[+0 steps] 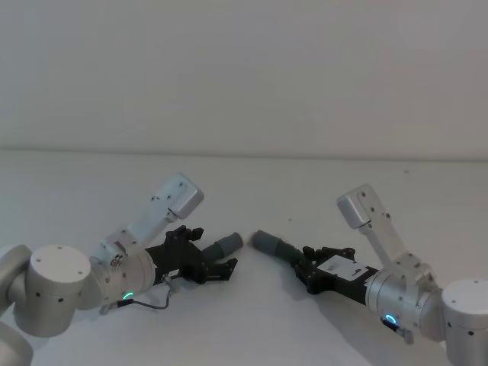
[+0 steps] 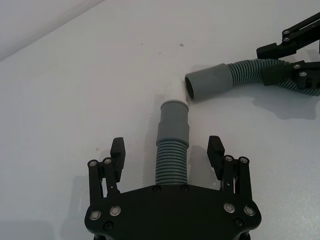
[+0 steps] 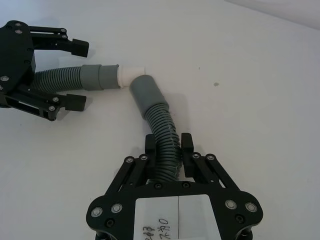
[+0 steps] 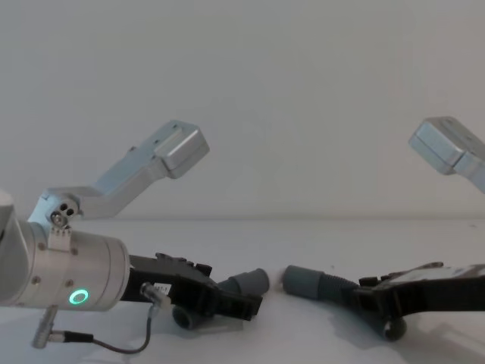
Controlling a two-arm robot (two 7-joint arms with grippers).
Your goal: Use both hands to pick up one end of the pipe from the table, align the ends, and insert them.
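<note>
Two black flat-fingered end effectors, two hose pieces, one plain white tabletop [image 2: 75,100].

Writing: a small white printed label on the left end effector and a white sticker [image 3: 175,217] on the right end effector's body. The sticker has handwritten marks running sideways that are too scrawled to read. No brand on the hoses.

The left end effector [image 2: 167,147] is low at the tabletop with its fingers [image 2: 117,152] spread apart. They sit on either side of the slimmer dark-grey ribbed hose piece [image 2: 172,130] without touching it. That piece runs out from under the palm and ends in a smooth cuff and a whitish tip [image 3: 131,75]. Cannot tell whether it is lifted.

The right end effector [image 3: 168,145] is clamped on the ribs of the thicker dark-grey ribbed hose piece [image 3: 161,120]. This piece curves forward to its wide smooth cuff [image 2: 210,82].

The whitish tip sits just beside the wide cuff's open mouth, at an angle to it and not inserted. Both pieces lie near mid-tabletop between the arms.

A green ring light [image 4: 76,296] glows on the left wrist.
</note>
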